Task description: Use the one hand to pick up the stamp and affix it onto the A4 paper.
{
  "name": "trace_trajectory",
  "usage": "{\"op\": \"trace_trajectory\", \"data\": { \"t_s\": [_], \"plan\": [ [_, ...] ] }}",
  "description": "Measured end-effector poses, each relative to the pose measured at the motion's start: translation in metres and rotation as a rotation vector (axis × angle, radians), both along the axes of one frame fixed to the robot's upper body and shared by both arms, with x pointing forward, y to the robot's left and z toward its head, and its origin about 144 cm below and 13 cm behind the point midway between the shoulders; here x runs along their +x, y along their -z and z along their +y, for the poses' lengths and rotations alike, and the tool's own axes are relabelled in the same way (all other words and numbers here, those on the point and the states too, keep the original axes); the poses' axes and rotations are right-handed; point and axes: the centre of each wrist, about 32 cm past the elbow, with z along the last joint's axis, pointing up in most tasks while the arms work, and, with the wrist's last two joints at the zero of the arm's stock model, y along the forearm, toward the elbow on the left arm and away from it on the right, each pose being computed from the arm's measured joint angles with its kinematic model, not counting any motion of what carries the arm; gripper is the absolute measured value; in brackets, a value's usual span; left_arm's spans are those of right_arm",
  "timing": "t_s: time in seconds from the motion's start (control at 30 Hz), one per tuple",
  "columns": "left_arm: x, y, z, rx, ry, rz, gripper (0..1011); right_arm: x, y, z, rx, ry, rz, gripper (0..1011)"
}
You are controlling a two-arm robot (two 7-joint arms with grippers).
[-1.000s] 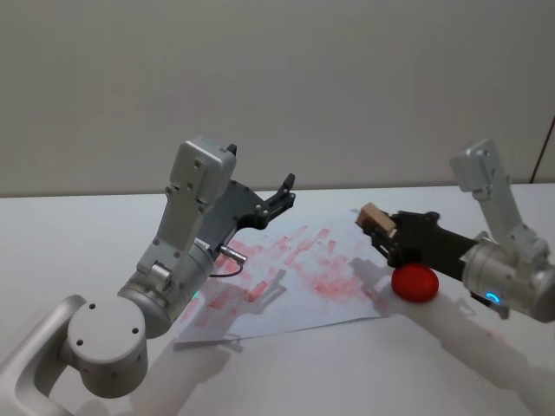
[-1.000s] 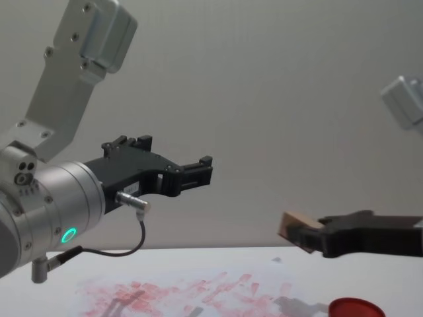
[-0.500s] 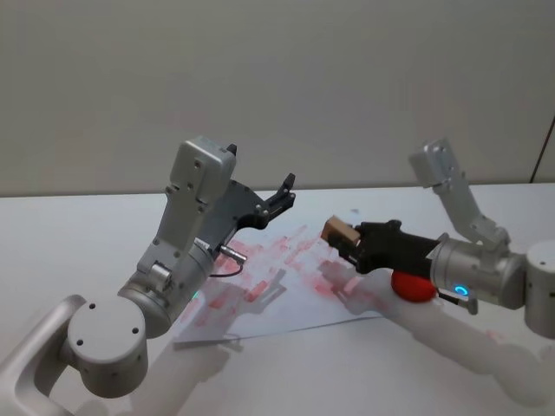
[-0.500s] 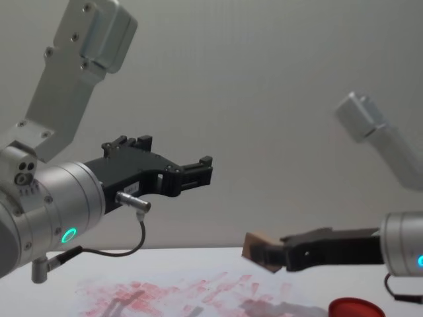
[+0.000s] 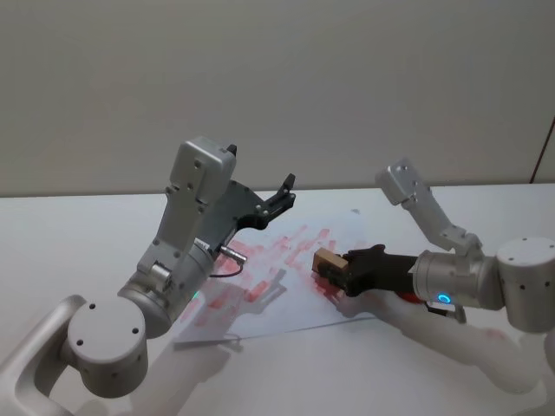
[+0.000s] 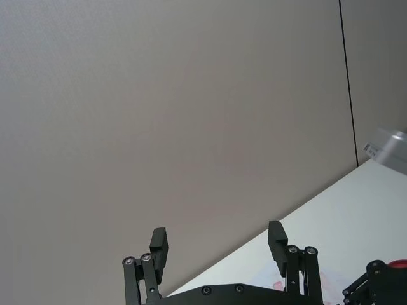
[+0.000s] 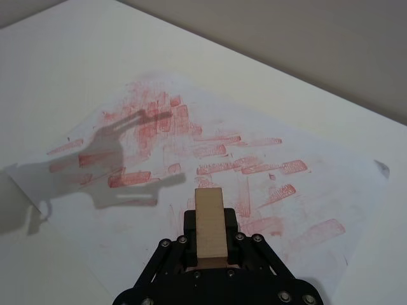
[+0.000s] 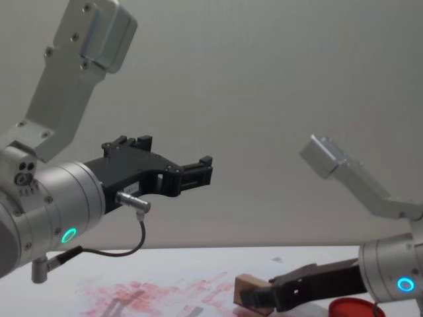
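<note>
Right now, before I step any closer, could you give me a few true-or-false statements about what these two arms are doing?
1. The right gripper holds the wooden stamp. True.
2. The left gripper is clamped on the A4 paper. False: it hangs open in the air, holding nothing.
3. The A4 paper is clean and unmarked. False: red stamp marks cover much of it.
4. A round red ink pad lies near the right gripper. True.
</note>
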Motion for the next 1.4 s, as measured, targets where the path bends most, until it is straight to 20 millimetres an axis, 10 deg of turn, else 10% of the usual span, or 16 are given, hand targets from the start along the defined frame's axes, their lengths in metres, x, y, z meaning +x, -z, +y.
{"op": "trace_trajectory", "data": {
  "t_s": [1.4],
  "plan": [
    [0.000, 0.000, 0.000, 0.000, 0.000, 0.000, 1001, -0.008, -0.011, -0.010, 0.007, 0.085, -0.113, 218]
  ]
}}
